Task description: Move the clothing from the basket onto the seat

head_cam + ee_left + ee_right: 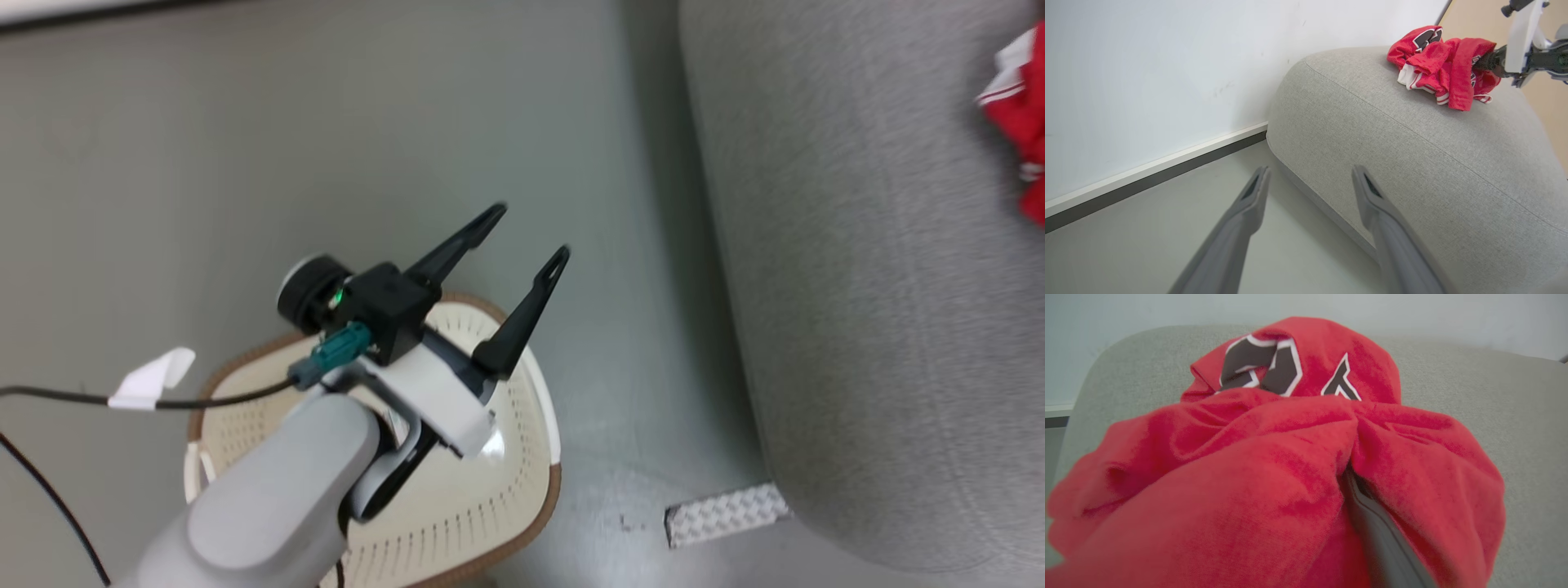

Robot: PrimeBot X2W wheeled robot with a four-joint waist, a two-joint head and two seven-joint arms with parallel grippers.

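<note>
A grey floor (245,122) runs beside a light-grey seat (1412,163). The left claw (530,232) hangs open and empty, just above the basket (482,506). The red clothing (1445,65) lies heaped on the seat and drapes over the right claw (1490,62). That claw is spread open.

The clothing (1274,465) drapes over the right gripper (1490,62) and buries one finger; only part of the other finger (1384,539) shows, but its jaws stand open. In the head view the right edge cuts the clothing off, and the left arm (277,490) hides much of the basket (490,506)
</note>
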